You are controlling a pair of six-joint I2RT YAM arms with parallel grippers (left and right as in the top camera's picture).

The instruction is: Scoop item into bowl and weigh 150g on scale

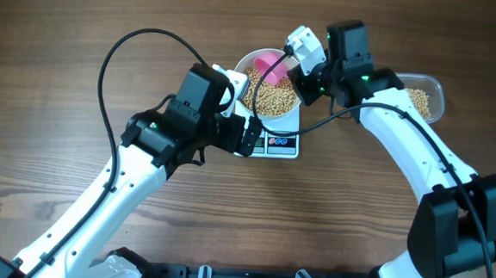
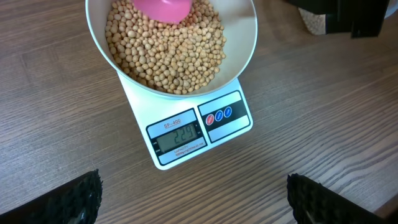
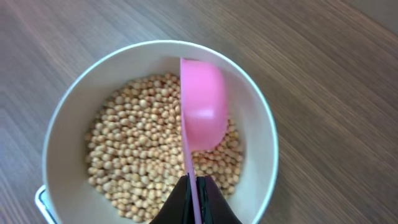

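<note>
Beans (image 3: 137, 143) are piled in the bowl (image 3: 258, 137) on the scale (image 2: 193, 127), apparently past 150 g; the scoop (image 3: 202, 112) is pinched by right fingers (image 3: 180, 208), left fingers (image 2: 81, 199) are held wide, empty.

The left gripper (image 1: 250, 137) is held high just beside the bowl (image 3: 258, 155), with its jaws spread wide and nothing gripped between them. The right gripper (image 3: 194, 198) is positioned above the bowl, with its fingers clamped on the handle of a pink scoop (image 3: 202, 112).
</note>
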